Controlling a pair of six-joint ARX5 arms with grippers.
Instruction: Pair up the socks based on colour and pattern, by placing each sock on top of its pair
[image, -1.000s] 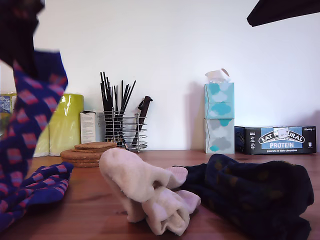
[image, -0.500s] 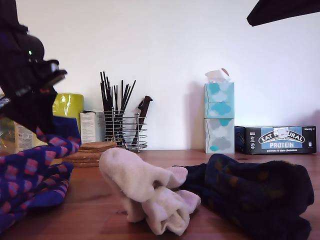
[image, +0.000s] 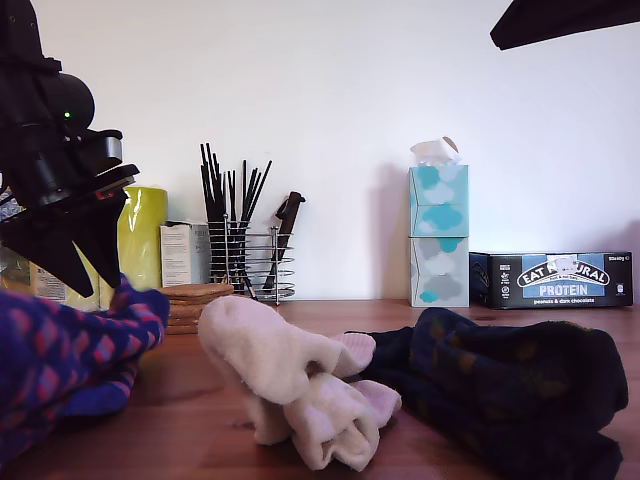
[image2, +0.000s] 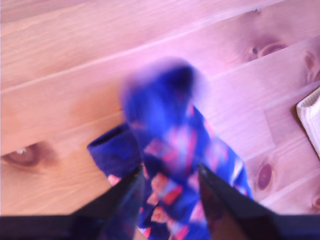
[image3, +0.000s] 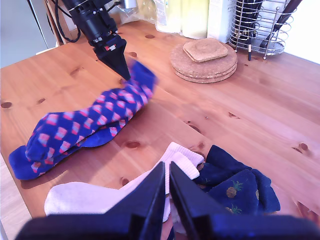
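Note:
Two blue socks with pink-red checks (image3: 80, 130) lie one over the other on the wooden table (image3: 280, 105), at the exterior view's left (image: 60, 350). My first gripper (image2: 169, 172) hovers just above their blurred upper end (image3: 141, 75), open and holding nothing; it also shows in the exterior view (image: 85, 270). The cream-pink socks (image: 290, 380) lie bunched in the middle. Dark navy socks (image: 500, 390) lie at the exterior view's right. My second gripper (image3: 166, 167) is high above the cream (image3: 100, 195) and navy socks (image3: 235, 185), fingers together, empty.
Cork coasters (image3: 204, 60) and a wire cutlery holder (image: 245, 260) stand at the back. Yellow-green packs (image: 140, 240), tissue boxes (image: 438, 235) and a protein bar box (image: 555, 280) line the wall. A dark arm part (image: 560, 20) hangs at the exterior view's upper right.
My first gripper came down at the exterior view's left with the checked sock, then let it go. The sock dropped onto the other checked sock.

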